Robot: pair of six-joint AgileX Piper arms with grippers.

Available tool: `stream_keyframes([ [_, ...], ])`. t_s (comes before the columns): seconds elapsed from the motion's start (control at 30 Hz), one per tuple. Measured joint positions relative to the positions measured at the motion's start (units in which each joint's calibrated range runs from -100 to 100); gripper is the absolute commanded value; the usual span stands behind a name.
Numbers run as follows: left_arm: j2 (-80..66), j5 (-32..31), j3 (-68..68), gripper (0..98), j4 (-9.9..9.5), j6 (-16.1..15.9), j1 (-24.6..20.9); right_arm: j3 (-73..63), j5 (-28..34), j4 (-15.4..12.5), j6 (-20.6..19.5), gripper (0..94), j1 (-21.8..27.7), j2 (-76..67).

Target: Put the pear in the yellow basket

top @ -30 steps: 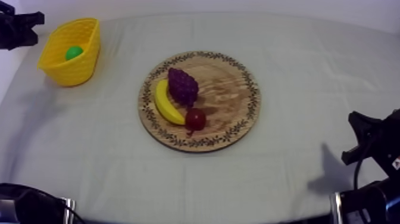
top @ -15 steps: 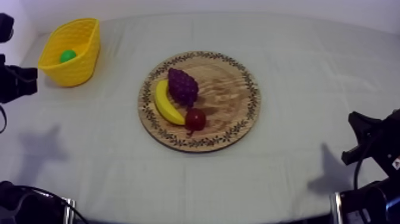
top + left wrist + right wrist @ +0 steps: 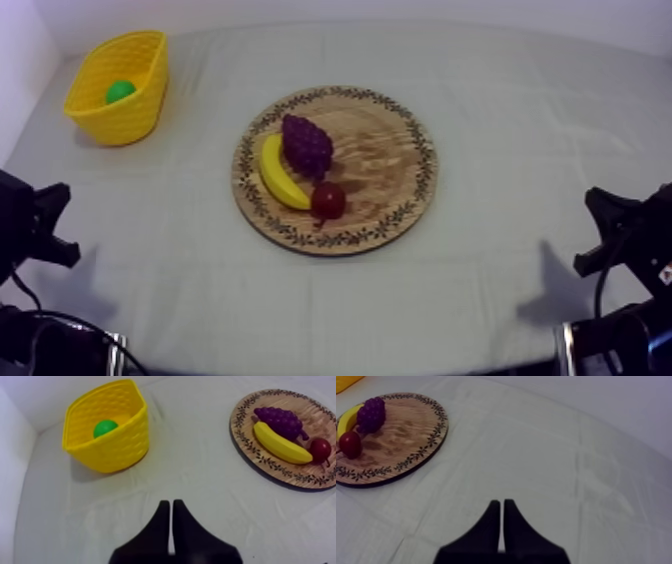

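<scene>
The green pear [image 3: 120, 91] lies inside the yellow basket [image 3: 128, 122] at the table's far left; the left wrist view also has the pear [image 3: 105, 427] down in the basket [image 3: 119, 452]. My left gripper [image 3: 50, 222] hovers well above the table at the left edge, well short of the basket. Its fingers lie together as a narrow wedge [image 3: 168, 504], shut on nothing. My right gripper [image 3: 597, 232] rests low at the right side, likewise shut and empty [image 3: 501, 503], over bare cloth to the right of the board.
The round wooden board [image 3: 385, 150] with a patterned rim lies mid-table. On its left half are a banana [image 3: 280, 176], a bunch of grapes [image 3: 307, 143] and a small red fruit [image 3: 328, 200]. A white wall runs along the left, behind the basket.
My left arm has drawn back from beside the basket at the upper left to the lower left edge. The pear has stayed in the basket, and the right arm has not moved.
</scene>
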Motion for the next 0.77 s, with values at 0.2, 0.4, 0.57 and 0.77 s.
stream_keyframes([
  [0.2,-10.93,-2.07,8.58,0.0,0.67,-1.27,-1.2,0.0,0.0,0.0,0.0,0.4,0.0,0.0],
  [0.4,-13.57,-2.48,10.24,0.1,0.73,0.9,-0.64,0.0,0.0,0.0,0.05,0.4,0.0,0.0],
  [0.57,-13.73,-2.5,10.3,0.1,0.68,7.58,-0.28,0.0,0.0,0.0,0.05,0.4,0.0,0.0],
  [0.77,-13.73,-2.5,10.36,0.1,0.68,15.77,-0.21,0.0,0.0,0.0,-0.01,0.4,0.0,0.0],
])
